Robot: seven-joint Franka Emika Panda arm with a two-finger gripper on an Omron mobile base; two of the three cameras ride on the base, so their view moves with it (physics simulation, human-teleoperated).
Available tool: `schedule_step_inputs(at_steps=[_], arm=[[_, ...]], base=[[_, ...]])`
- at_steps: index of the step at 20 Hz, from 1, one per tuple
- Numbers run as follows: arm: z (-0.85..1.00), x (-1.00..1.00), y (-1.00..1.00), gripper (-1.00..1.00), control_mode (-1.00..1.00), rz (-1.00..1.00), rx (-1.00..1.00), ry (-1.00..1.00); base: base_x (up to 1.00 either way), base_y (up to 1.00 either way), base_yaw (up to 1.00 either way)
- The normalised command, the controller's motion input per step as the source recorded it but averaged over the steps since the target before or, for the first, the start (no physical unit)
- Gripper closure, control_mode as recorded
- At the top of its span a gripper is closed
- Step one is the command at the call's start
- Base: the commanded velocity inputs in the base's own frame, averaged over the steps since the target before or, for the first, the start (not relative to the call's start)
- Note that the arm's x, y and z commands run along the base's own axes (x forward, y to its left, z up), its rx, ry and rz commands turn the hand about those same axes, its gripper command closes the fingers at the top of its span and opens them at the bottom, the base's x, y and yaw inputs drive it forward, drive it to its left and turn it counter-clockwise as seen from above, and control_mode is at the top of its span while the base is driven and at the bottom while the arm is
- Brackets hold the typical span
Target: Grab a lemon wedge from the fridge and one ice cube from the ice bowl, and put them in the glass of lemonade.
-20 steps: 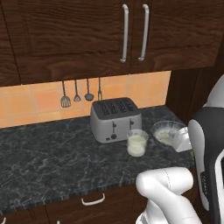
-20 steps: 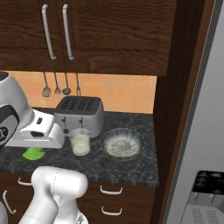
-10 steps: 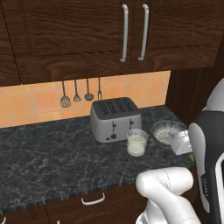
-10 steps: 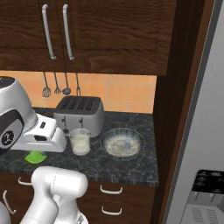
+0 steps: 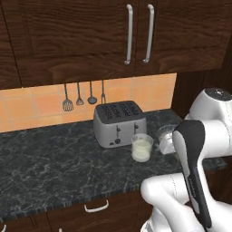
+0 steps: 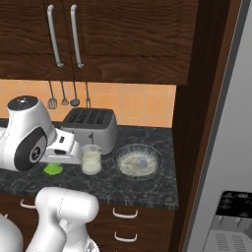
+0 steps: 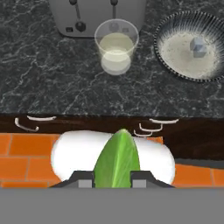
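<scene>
The lemon wedge, bright green, sticks up between my gripper's fingers, which are shut on it. In the right base view the lemon wedge hangs under my hand just left of the glass of lemonade, low over the counter's front. Ahead of the hand stands the glass of lemonade with pale liquid. To its right sits the ice bowl holding two ice cubes. The ice bowl lies between the glass and the grey fridge. The glass stands in front of the toaster.
A silver four-slot toaster stands behind the glass against the orange tiled wall, with utensils hanging above. Dark wooden cabinets hang over the black marble counter. Drawer handles line the counter's front.
My hand with the lemon wedge has moved a little to the right, closer to the glass. The glass, bowl and toaster have stayed put.
</scene>
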Motion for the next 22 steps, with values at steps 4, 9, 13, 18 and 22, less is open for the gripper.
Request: schedule_step_inputs(at_steps=[4,9,13,18,22], arm=[[-0.09,1.0,0.1,1.0,-1.0,0.0,0.0,-0.06],[-0.5,0.88,0.09,1.0,-1.0,0.0,0.0,-0.02],[-0.26,0.43,0.12,1.0,-1.0,0.0,0.0,0.0],[-0.27,0.02,0.0,1.0,-1.0,0.0,0.0,0.0],[-0.17,0.09,0.0,1.0,-1.0,0.0,0.0,0.0]], base=[[0.0,0.0,0.0],[0.0,0.0,0.0],[0.0,0.0,0.0],[0.0,0.0,0.0],[0.0,0.0,0.0]])
